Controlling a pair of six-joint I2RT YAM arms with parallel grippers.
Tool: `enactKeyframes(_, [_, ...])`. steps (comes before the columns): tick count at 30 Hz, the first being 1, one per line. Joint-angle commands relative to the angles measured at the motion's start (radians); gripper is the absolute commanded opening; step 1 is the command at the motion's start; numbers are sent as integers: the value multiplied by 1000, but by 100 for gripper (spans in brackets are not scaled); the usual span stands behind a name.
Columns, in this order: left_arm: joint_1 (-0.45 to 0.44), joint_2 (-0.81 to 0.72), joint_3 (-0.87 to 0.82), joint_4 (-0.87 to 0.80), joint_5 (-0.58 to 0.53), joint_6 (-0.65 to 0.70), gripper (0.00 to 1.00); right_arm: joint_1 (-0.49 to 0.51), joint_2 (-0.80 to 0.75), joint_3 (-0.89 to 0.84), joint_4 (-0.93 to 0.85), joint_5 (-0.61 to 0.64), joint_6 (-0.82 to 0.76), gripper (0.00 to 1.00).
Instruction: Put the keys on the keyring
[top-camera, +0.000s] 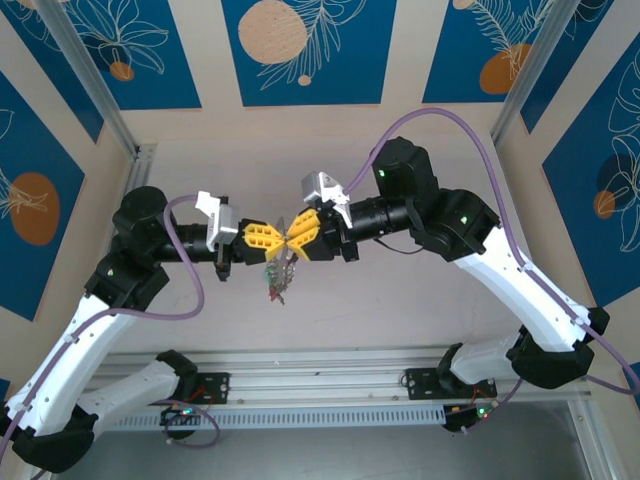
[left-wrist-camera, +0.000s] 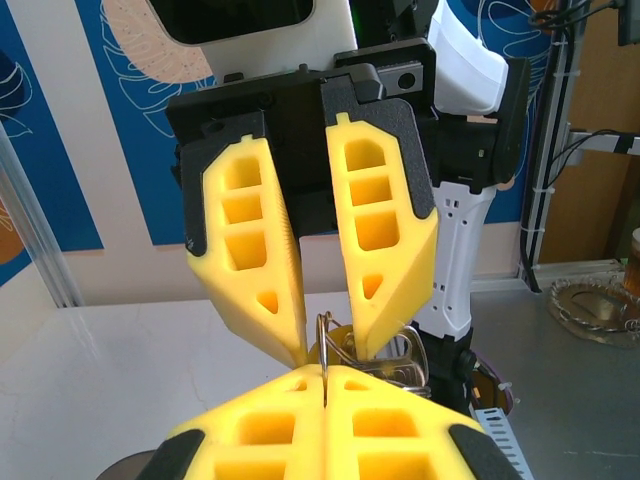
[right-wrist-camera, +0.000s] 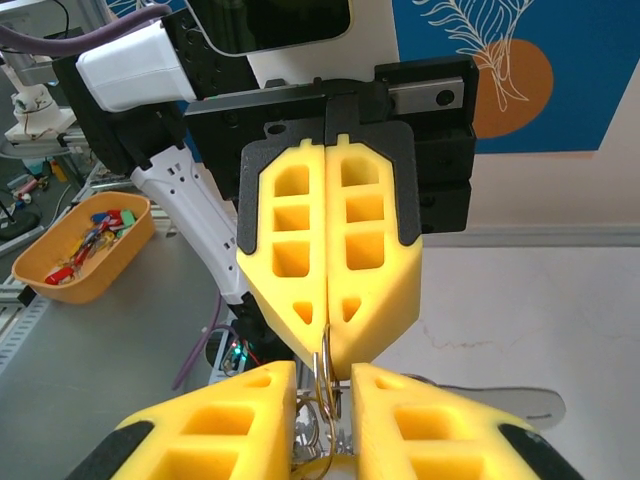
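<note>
Top external shows the left gripper (top-camera: 281, 239) and right gripper (top-camera: 294, 238) meeting tip to tip above the table (top-camera: 420, 300). The keyring (top-camera: 278, 277) dangles at 6 o'clock beneath them. The left jaws are pressed together on the ring's grey wire. The right jaws stand a narrow gap apart with the wire between them, clamping nothing yet. A yellowish glint just behind the wire may be the keys (left-wrist-camera: 346, 338), though that spot is too crowded to be sure.

This looks like the threading step. Next, the right fingers must pinch the small loop and work it onto the wire while the left grip holds firm.

At 9 o'clock in the right wrist view an orange tray (right-wrist-camera: 100, 272) holds keys with coloured tags. At 3 o'clock in the left wrist view sits a shallow metallic dish (left-wrist-camera: 582, 316), its contents unclear.
</note>
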Motion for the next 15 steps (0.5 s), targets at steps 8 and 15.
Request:
enactKeyframes(8, [-11,-32,-12,150,-3,-52,0,-16,-18,-33,-3,-25,5,5])
enactKeyframes(15, [-11,-28,-10,132,-38,-47,0,-22,-34,-24,4,-22,-17,0])
